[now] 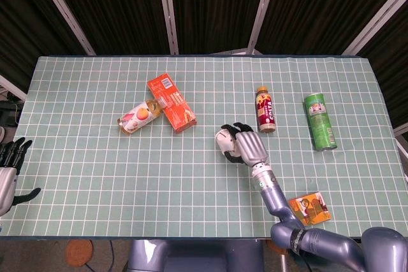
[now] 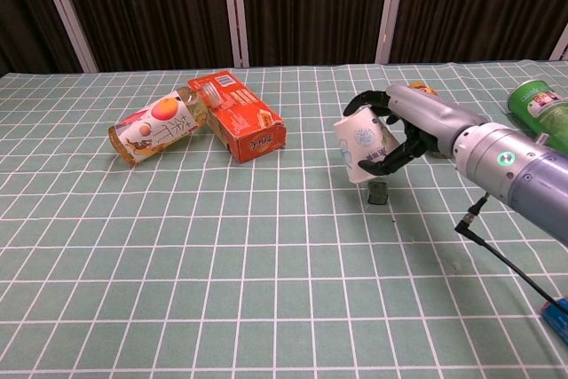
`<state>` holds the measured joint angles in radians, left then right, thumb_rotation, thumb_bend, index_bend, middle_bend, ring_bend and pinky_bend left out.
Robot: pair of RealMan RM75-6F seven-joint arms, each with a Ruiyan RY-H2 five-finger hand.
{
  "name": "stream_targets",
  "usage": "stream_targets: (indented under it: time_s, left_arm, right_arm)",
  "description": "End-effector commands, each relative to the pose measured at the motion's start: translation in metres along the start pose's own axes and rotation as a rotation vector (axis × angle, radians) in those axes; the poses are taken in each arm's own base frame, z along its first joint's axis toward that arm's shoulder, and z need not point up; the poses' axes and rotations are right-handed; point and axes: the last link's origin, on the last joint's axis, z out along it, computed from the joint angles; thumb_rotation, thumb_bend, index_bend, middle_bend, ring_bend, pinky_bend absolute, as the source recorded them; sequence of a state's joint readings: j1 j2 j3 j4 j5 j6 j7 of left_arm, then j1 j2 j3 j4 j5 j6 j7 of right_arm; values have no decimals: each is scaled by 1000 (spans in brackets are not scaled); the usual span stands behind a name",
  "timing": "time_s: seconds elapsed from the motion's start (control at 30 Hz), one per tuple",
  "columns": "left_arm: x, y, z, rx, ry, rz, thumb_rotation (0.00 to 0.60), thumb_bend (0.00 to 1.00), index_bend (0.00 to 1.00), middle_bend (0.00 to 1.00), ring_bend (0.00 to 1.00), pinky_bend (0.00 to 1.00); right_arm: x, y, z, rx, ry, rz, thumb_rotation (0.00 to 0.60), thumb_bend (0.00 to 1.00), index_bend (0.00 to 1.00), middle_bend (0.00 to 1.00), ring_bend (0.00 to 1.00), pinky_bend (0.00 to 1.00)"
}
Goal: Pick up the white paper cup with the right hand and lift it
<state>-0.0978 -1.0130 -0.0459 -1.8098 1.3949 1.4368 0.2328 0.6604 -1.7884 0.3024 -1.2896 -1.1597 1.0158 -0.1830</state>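
While in right hand (image 2: 404,126): one white paper cup (image 2: 359,146)

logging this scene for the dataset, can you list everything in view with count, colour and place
white paper cup: 1, white with pale blue print, held tilted above the table centre
small dark object: 1, dark grey, on the table under the cup; what it is I cannot tell
orange box: 1, orange-red, lying left of centre
juice bottle: 1, yellow with white and orange label, lying against the box
brown bottle: 1, brown and red, lying right of centre
green can: 1, green, lying far right
small packet: 1, orange, near front right edge
table: 1, green grid mat
left hand: at left edge, holding nothing
right hand: grips the cup
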Motion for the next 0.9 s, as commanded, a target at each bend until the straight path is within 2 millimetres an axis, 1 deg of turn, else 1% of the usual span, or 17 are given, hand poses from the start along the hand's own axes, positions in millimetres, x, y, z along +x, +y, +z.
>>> stream_targets:
  time_s: [0.03,0.17,0.5,0.57,0.63,0.7,0.9]
  left_arm:
    - [0,0,0,0,-1,0,600,0,0,0,0,0]
    - [0,0,1,0,-4,0,600,0,0,0,0,0]
    - [0,1,1,-1,-7,-4,600,0,0,0,0,0]
    - [0,0,1,-1,-7,-5,600,0,0,0,0,0]
    - [0,0,1,-1,-8,-6,600,0,0,0,0,0]
    - [0,1,1,-2,-7,-6,600,0,0,0,0,0]
    - [0,1,0,-4,-6,-8,600,0,0,0,0,0]
  right_arm:
    - [0,2,3,-11,9,7,600,269,217,357,143,184]
    - [0,2,4,-17,11,17,600,268,218,357,143,184]
    - [-5,3,0,-15,-23,17,600,258,217,323,136,135]
    - [-6,4,-2,-13,-36,16,600,252,189,290,120,124]
    - [-6,6,-4,-12,-51,16,600,244,120,230,85,103]
    - [-6,7,-7,-11,-67,18,600,239,81,196,67,95]
    - [-5,10,-15,-4,-85,19,600,233,61,179,61,92]
